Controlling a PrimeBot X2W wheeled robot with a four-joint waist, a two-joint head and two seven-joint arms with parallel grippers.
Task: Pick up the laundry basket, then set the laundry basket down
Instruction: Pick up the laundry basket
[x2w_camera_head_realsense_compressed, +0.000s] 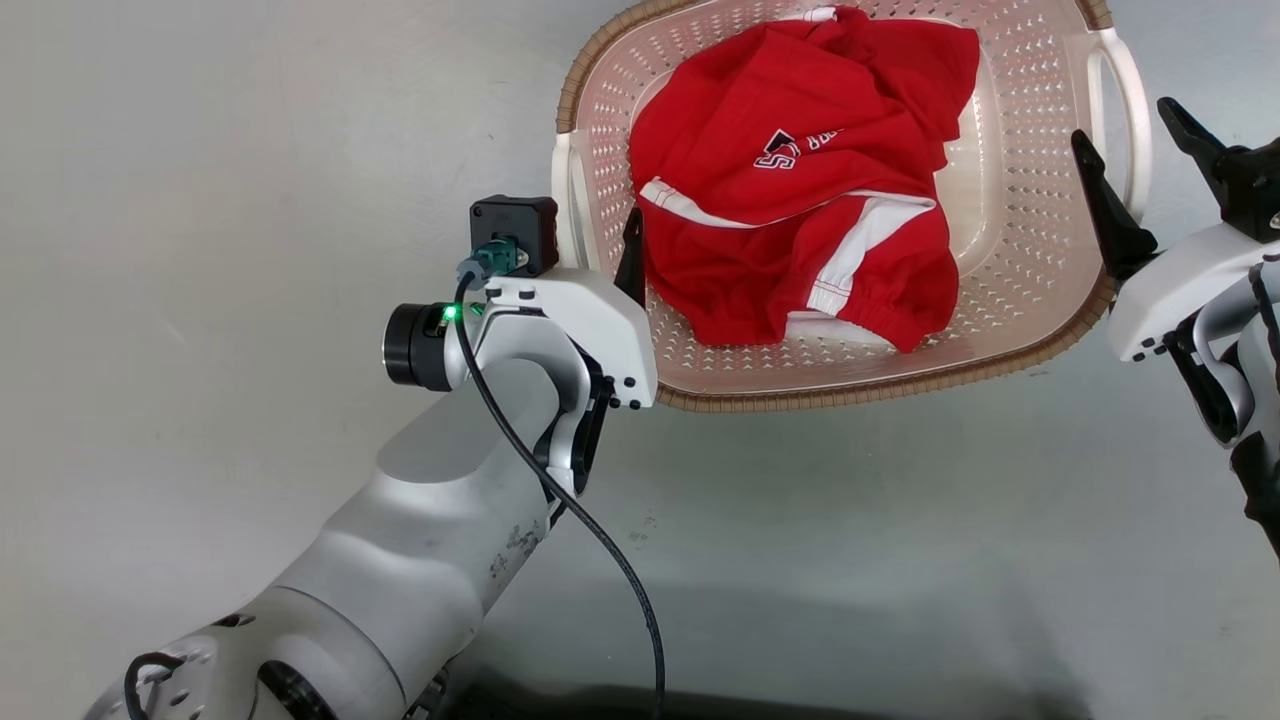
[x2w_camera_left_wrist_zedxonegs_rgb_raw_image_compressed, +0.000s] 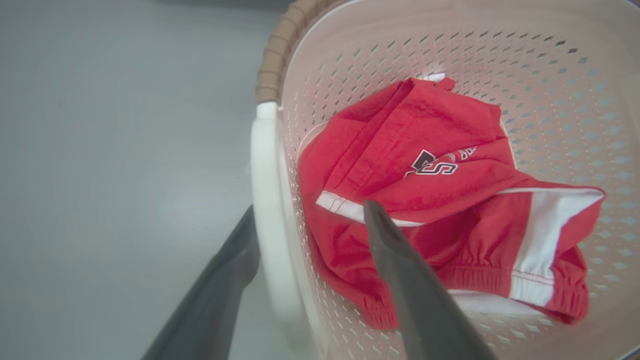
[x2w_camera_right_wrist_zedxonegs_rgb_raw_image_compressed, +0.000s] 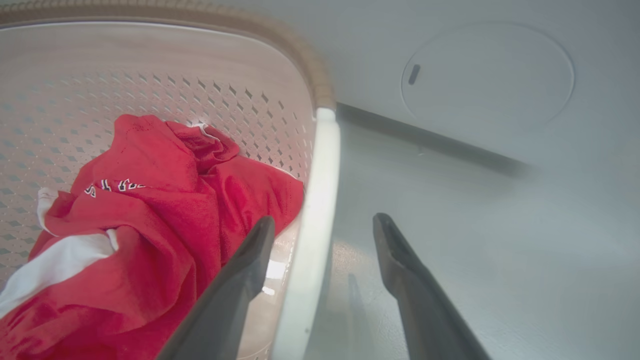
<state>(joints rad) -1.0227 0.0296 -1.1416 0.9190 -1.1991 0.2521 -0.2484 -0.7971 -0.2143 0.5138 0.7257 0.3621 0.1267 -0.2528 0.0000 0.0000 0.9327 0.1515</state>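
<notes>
Small rounded-rectangular pale pink-beige perforated plastic laundry basket (x2w_camera_head_realsense_compressed: 1020, 220) with a brown woven-look rim sits on the pale grey floor (x2w_camera_head_realsense_compressed: 200, 300), upright. No floor edge or corner shows in the head view. In the right wrist view the floor meets a pale panel (x2w_camera_right_wrist_zedxonegs_rgb_raw_image_compressed: 575, 150) at a dark seam just past the basket's right side, and that panel carries a round disc outline (x2w_camera_right_wrist_zedxonegs_rgb_raw_image_compressed: 487, 75) with a small slot.

A crumpled red garment with white stripes and a dark-and-white letter logo (x2w_camera_head_realsense_compressed: 800, 200) lies inside the basket, on its bottom.

My left gripper (x2w_camera_left_wrist_zedxonegs_rgb_raw_image_compressed: 310, 210) is spread apart and straddles the basket's white left handle (x2w_camera_left_wrist_zedxonegs_rgb_raw_image_compressed: 265, 200). One finger is inside the basket over the garment, the other outside over the floor. The outer finger sits right against the handle; I cannot tell whether it touches. Nothing is clamped.

My right gripper (x2w_camera_head_realsense_compressed: 1122, 120) is also apart and straddles the white right handle (x2w_camera_head_realsense_compressed: 1135, 110). The inner finger is inside the perforated wall near the garment, and the outer finger is over bare floor with a clear gap to the handle. No grip there.

On my left wrist, a green light (x2w_camera_head_realsense_compressed: 450, 313) is lit and a black cable (x2w_camera_head_realsense_compressed: 600, 540) runs down along the pale forearm.
</notes>
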